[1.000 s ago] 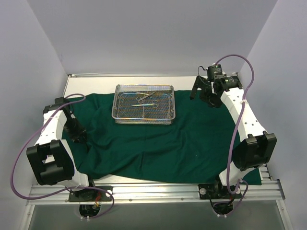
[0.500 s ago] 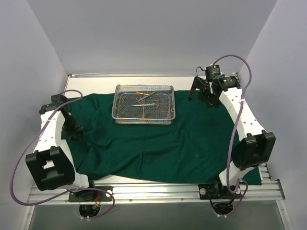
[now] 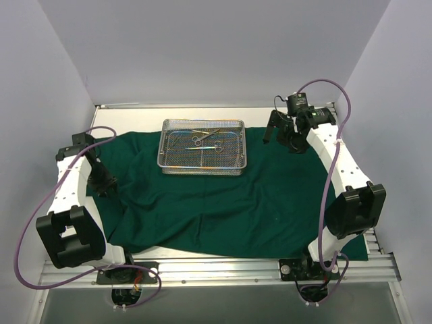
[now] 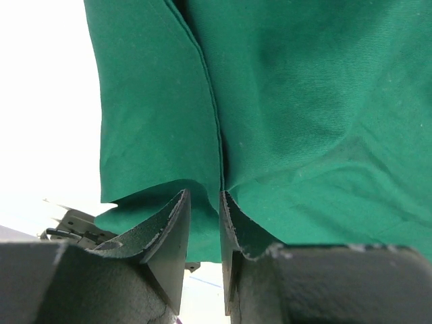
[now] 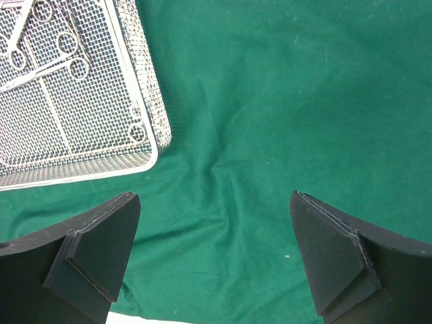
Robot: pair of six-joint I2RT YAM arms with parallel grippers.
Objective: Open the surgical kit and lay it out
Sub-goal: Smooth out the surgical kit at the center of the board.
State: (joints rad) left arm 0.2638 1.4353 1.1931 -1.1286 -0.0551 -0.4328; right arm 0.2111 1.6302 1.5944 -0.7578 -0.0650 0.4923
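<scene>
Drape [image 3: 223, 202] spread, tray [image 3: 202, 162] exposed; instruments [image 3: 202, 140] not yet laid out. Left gripper [image 4: 204, 196] pinches drape hem; right gripper [image 5: 214, 199] jaws wide.

- drape [image 3: 223, 202]: matt dark green woven cloth, softly creased
- tray [image 3: 202, 166]: bright silver metal wire mesh
- instruments [image 3: 200, 140]: polished, glossy steel
- counter [image 3: 135, 118]: smooth matt white

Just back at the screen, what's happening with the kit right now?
The green drape lies spread over the table with the wire-mesh tray standing on it, instruments inside. The left gripper pinches the drape's left edge. The right gripper hovers open above the cloth, right of the tray, holding nothing.
</scene>
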